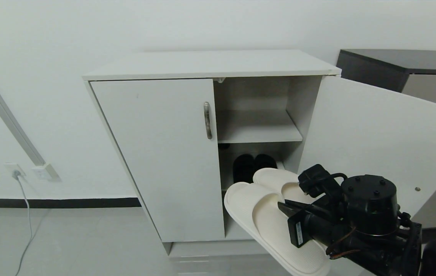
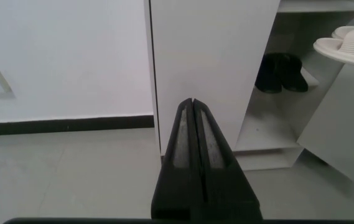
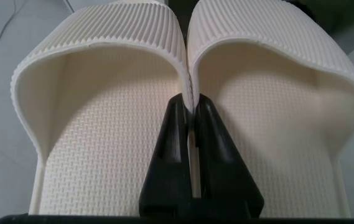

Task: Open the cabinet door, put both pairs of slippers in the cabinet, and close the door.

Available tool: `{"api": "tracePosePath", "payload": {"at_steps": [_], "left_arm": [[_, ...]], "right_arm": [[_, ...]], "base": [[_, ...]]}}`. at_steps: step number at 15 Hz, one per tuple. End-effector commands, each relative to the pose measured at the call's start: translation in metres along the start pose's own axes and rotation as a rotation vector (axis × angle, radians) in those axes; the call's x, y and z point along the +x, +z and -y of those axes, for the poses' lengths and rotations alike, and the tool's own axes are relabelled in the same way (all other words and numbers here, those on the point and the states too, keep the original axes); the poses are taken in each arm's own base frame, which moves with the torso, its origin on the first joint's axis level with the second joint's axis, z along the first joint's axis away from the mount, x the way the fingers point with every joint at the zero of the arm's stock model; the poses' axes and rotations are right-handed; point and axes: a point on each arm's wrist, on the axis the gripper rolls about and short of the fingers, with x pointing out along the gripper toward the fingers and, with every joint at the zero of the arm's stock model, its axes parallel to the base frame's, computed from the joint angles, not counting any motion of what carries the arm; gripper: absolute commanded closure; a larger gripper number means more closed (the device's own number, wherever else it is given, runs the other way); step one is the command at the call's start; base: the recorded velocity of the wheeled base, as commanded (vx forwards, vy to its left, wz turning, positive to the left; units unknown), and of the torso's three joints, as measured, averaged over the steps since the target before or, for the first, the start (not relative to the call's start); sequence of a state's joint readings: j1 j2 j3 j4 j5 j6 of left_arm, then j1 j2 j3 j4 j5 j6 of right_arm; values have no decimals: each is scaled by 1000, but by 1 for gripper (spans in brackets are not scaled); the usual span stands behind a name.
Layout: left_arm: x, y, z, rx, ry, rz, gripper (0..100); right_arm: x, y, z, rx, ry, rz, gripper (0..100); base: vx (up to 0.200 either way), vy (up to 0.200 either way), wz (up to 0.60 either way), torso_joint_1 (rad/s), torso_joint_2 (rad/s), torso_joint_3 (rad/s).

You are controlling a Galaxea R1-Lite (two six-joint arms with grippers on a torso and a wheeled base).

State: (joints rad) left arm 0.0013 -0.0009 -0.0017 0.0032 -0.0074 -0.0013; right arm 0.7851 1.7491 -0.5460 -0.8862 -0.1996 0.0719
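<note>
**Right gripper** (image 3: pixel 190 107): fingers were clamped on the white slippers where the inner rims of the two straps met. The jaws stood almost together, with only those rims pinched between them.

**White slippers** (image 1: pixel 269 209): one pair with ribbed straps and textured footbeds. It was held in the air side by side, toes pointing away from the gripper and heels trailing back beneath the wrist. The toes stood at the mouth of the open compartment; whether they had passed its front edge could not be told.

**Black slippers** (image 1: pixel 252 166): one pair on the lower shelf inside the cabinet. It sat just beyond the toes of the held pair and deeper in.

**Cabinet** (image 1: pixel 210 63): white, two-door, directly ahead of the right gripper.

**Right door** (image 1: pixel 375 134): swung wide open, standing close beside the right gripper on its outer side.

**Left door** (image 1: pixel 160 153): closed, with a metal handle (image 1: pixel 207 120) near its inner edge. It lay to the inner side of the right gripper.

**Upper shelf** (image 1: pixel 258 128): above the black slippers, higher than the gripper.

**Left gripper** (image 2: pixel 193 106): fingers were pressed flat against each other. It was held low, facing the foot of the closed left door and apart from it.

**Wall socket** (image 1: pixel 13 168) with cable (image 1: pixel 28 214): on the wall, well off to the outer side of the left gripper.

**Dark unit** (image 1: pixel 394 65): beyond the open door, on the far side from the right gripper.
</note>
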Motion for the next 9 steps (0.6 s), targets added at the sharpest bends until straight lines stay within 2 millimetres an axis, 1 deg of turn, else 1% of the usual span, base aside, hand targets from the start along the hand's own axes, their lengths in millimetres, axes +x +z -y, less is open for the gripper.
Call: {"api": "tracePosePath", "payload": {"at_steps": [1,5,7,9], "left_arm": [[0,0,0,0,0,-1,100],[0,0,0,0,0,-1,100],[0,0,0,0,0,-1,100],[0,0,0,0,2,-1,100]], "right_arm": [[0,0,0,0,0,-1,100],[0,-1,0,-1,2,-2,100],[0,-1,-2,-3,6,-4,100],[1,-2,-2,-3,6,-7,100]], "base": [[0,0,0,-36,447,378],[0,0,0,-21,409,385],[0,0,0,2,158,151],[0,0,0,1,33,25]]}}
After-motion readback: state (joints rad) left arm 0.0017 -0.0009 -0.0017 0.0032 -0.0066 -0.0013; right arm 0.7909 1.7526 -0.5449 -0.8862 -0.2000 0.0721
